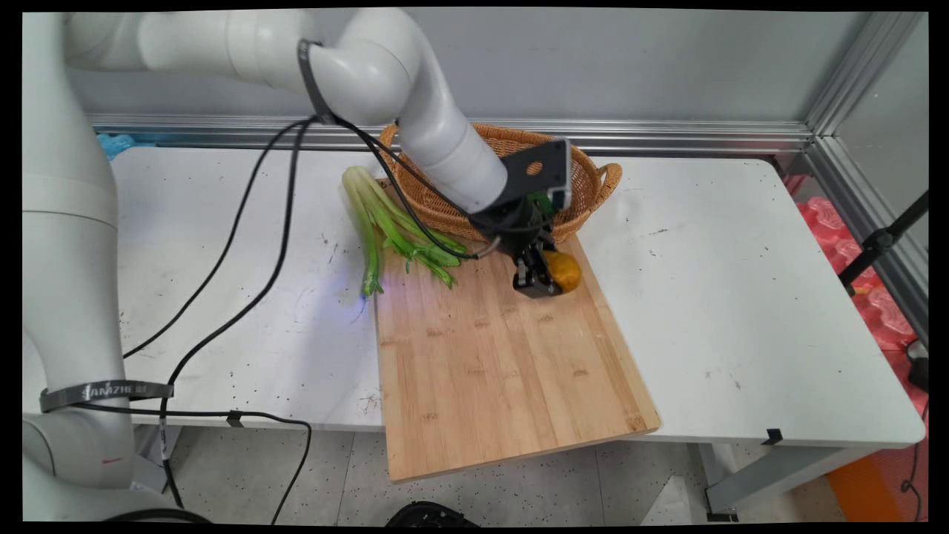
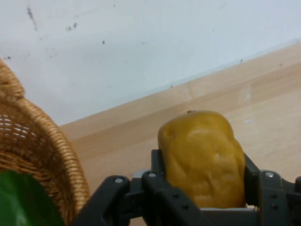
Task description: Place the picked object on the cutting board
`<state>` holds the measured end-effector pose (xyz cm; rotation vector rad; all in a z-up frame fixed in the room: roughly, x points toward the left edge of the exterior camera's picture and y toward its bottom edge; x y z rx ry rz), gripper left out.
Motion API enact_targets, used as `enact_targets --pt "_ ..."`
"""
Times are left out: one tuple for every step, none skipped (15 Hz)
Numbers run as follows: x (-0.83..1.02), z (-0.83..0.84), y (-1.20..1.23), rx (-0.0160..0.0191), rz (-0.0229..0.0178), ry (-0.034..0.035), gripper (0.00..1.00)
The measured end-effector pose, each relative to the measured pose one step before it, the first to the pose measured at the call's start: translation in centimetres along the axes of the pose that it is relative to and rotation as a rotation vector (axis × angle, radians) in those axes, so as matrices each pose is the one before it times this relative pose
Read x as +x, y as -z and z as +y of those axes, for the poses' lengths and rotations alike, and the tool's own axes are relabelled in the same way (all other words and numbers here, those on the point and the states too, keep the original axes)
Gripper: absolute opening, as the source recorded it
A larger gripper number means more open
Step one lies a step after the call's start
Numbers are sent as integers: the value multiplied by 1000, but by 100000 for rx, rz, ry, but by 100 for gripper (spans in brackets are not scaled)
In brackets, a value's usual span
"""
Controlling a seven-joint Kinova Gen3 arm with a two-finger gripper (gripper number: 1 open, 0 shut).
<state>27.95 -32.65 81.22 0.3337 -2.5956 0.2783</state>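
Observation:
A yellow-orange lumpy fruit [image 1: 565, 271] [image 2: 202, 157] sits between the fingers of my black gripper [image 1: 547, 277] [image 2: 203, 188], which is shut on it. The gripper is low over the far right corner of the wooden cutting board [image 1: 504, 363], right beside the wicker basket [image 1: 586, 182] [image 2: 37, 155]. Whether the fruit rests on the board or hangs just above it cannot be told. Something green [image 2: 23, 202] shows inside the basket in the hand view.
A bunch of green celery-like stalks [image 1: 389, 226] lies across the board's far left corner and the white table [image 1: 741, 297]. Black cables [image 1: 252, 245] hang from the arm over the table's left half. The board overhangs the table's near edge.

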Motion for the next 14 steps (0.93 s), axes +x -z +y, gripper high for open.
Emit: enact_targets --pt "-32 2 -789 -128 -618 -186 0" --pt "-59 10 -715 -92 -607 -34 0" --pt "-14 6 -580 -104 -416 -13 0" --pt "8 -2 -370 -108 -257 -4 0" --pt "-7 -13 -486 -74 -330 78 0" --pt "-17 -10 -284 -35 -167 10 0" --pt "-18 -29 -380 -21 -220 20 0" --pt "-11 -19 -211 -12 -101 -76 0" --pt "-20 -30 -260 -23 -33 -126 0" --pt "-27 -26 -215 7 -9 -184 100" --pt "-42 -20 -120 32 112 -123 100" --pt "-22 -5 -30 9 141 -60 100" --pt "-3 -6 11 -12 154 -10 100" --pt "25 -17 106 104 358 1 100"
